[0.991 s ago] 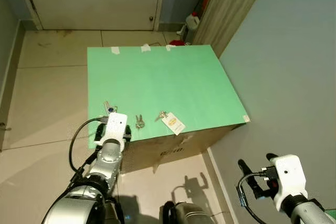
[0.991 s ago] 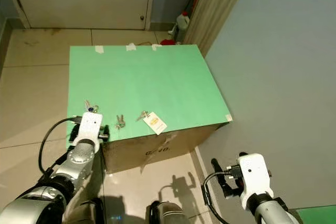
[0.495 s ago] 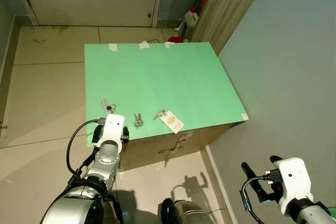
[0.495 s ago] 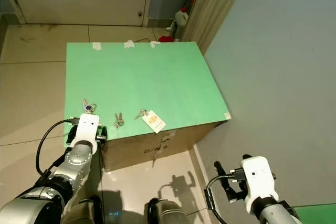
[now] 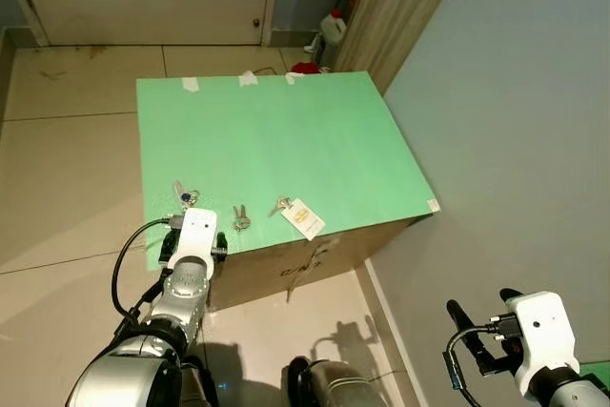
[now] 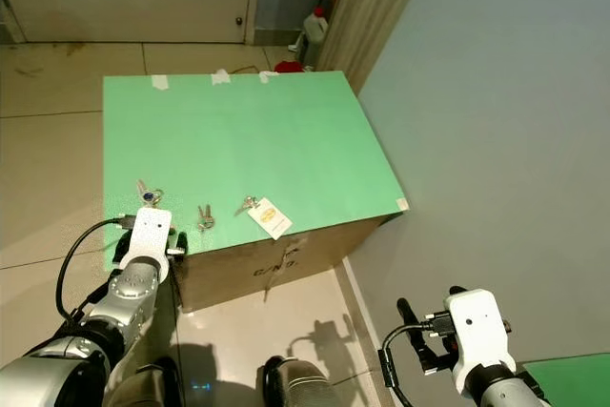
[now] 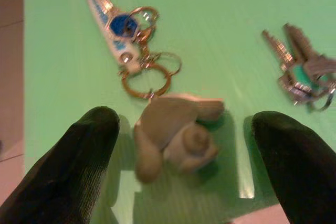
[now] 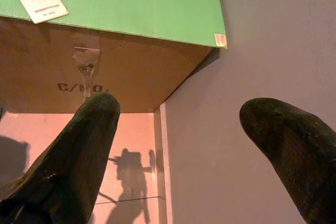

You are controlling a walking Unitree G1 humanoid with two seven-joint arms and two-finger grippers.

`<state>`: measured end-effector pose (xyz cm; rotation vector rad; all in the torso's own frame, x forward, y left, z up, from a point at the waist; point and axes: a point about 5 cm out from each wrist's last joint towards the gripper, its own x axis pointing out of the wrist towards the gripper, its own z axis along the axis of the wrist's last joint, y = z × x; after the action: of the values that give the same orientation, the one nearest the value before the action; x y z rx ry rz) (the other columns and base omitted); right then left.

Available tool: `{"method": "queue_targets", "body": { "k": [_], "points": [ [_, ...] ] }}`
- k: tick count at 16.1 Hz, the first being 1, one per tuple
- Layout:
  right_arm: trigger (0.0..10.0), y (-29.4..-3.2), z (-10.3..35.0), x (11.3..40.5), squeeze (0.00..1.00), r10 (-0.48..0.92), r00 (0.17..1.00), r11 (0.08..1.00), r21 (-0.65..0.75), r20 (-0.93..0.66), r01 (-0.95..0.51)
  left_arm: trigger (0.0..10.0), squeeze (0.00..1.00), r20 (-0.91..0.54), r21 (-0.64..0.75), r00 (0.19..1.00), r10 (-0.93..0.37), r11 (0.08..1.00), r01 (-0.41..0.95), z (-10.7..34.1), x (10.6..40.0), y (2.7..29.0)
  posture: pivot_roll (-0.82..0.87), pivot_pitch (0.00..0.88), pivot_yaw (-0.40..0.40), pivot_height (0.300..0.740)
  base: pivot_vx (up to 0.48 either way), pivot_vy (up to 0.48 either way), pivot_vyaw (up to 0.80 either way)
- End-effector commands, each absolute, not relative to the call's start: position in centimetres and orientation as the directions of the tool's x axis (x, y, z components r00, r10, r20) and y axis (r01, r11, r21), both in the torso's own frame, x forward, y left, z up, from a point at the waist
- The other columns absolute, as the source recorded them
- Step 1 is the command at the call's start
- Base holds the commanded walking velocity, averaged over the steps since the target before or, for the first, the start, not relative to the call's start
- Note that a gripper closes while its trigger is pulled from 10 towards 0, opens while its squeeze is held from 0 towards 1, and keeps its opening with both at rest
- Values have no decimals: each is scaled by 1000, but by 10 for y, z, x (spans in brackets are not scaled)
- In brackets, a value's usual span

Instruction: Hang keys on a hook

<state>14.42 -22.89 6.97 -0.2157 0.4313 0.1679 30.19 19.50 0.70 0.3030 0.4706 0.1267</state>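
A cardboard box (image 5: pixel 315 259) with a green top serves as the desk (image 5: pixel 276 140). The left claw (image 7: pixel 184 174) hovers at its near left edge, fingers apart, straddling the grey charm of the blue-headed keys (image 7: pixel 118 27), which lie just beyond it. A second key set (image 7: pixel 302 69) and a tagged key (image 5: pixel 297 216) lie further right. The right claw (image 8: pixel 189 150) hangs high beside the box, fingers apart.

Bright, even room light, head views sharp, soft robot shadow on the floor (image 5: pixel 353 340) — left wrist view blurry up close, right wrist view warm, dimmer
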Motion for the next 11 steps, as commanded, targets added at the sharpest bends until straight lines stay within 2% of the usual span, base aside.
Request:
{"method": "queue_targets", "body": {
  "k": [1,2,8,11],
  "points": [
    [10000,-236,72,139,0,95,889,963,-183,-448,-195,10000,0,-455,300,875,168,954,-27,2,299,190,-419,193,-236,740,0,0,0],
    [10000,-235,71,138,0,95,888,964,-182,-449,-195,0,0,-456,297,873,174,954,-35,4,301,192,-421,196,-236,740,0,0,0],
    [10000,-235,72,138,0,99,885,964,-175,-455,-198,0,0,-531,269,815,233,958,-99,-3,296,202,-425,203,-248,740,0,0,0],
    [10000,-237,73,137,0,96,883,964,-178,-459,-197,0,0,-536,267,811,233,959,-99,-3,295,202,-437,207,-255,740,0,0,0]
  ]
}}
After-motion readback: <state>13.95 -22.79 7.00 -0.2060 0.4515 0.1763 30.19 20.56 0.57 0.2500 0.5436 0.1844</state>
